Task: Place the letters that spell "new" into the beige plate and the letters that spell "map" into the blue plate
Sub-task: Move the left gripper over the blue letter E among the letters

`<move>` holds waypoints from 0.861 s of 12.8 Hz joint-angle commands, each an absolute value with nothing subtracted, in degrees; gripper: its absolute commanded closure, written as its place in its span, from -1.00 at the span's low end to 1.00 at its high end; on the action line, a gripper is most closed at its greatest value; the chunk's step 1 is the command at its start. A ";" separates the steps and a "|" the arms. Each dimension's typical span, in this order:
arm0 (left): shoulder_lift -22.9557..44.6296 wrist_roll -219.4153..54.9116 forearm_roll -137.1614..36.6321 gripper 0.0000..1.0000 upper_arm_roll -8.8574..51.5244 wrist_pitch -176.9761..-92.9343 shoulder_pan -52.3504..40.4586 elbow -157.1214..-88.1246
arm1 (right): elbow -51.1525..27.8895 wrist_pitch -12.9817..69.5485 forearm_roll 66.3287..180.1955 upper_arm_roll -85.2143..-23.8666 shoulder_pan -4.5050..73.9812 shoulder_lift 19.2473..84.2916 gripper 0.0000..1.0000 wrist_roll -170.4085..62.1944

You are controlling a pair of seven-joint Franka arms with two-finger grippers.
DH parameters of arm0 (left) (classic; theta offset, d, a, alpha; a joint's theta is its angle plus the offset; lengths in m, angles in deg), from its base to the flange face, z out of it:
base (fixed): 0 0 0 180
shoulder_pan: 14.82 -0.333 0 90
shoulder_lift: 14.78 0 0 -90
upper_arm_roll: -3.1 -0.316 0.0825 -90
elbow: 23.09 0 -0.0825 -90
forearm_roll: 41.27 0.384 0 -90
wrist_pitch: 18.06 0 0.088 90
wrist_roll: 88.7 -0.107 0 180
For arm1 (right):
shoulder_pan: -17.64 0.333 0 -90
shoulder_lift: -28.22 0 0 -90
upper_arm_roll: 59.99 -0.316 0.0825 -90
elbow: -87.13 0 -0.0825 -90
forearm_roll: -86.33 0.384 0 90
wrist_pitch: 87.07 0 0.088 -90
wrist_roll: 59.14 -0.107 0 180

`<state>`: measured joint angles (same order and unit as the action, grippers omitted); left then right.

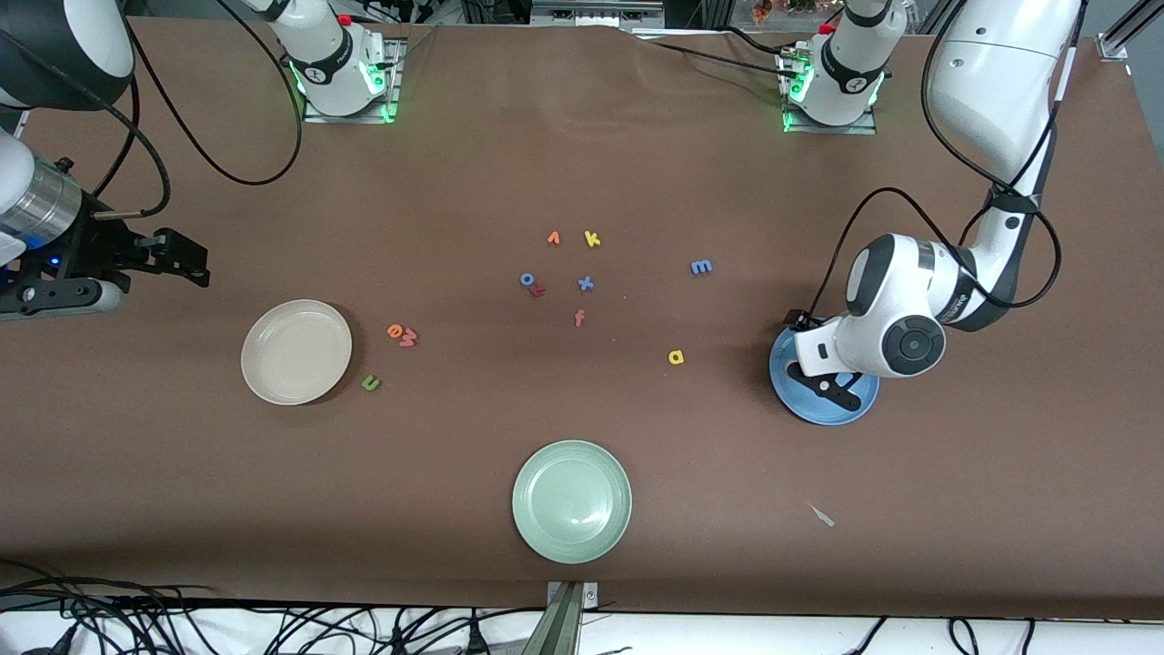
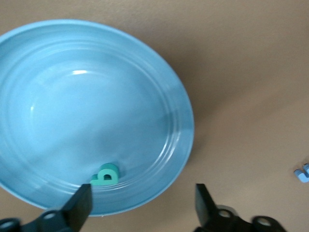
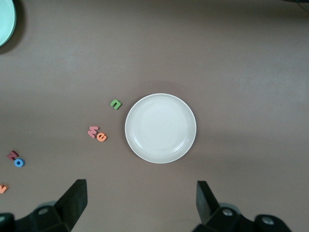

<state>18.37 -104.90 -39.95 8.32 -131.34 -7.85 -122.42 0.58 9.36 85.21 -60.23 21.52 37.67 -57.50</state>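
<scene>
Left wrist view — left pincer [image 2: 142, 210] apart over blue plate [image 2: 164, 87], teal p [image 2: 106, 175] inside.

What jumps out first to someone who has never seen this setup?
Probably the left gripper, open over the blue plate at the left arm's end of the table, with one teal p lying in the plate. Next, three plates spread across the brown table: the beige plate, bare, by the waiting right gripper, and a pale green plate nearest the front camera. Tiny foam letters dot the middle.

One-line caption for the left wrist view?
Open left gripper over the blue plate, teal p lying inside.
</scene>
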 commanded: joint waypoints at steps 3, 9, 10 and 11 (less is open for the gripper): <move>16.60 -94.78 -37.33 -0.99 13.72 -130.99 -4.46 -123.80 | 1.70 9.08 85.19 -60.34 21.59 37.89 -1.00 -58.35; 9.74 -95.12 -28.56 -1.00 25.39 -141.60 -3.39 -138.19 | 1.70 9.08 85.19 -60.34 21.59 37.89 -1.00 -58.35; 8.87 -95.03 -27.31 -1.00 26.55 -143.72 -3.57 -140.83 | 1.61 8.99 85.27 -60.34 21.51 37.89 -1.00 -58.35; 8.60 -95.55 -26.52 -1.00 27.08 -145.31 -3.40 -142.60 | 1.70 9.08 85.27 -60.25 21.51 37.89 -1.00 -58.35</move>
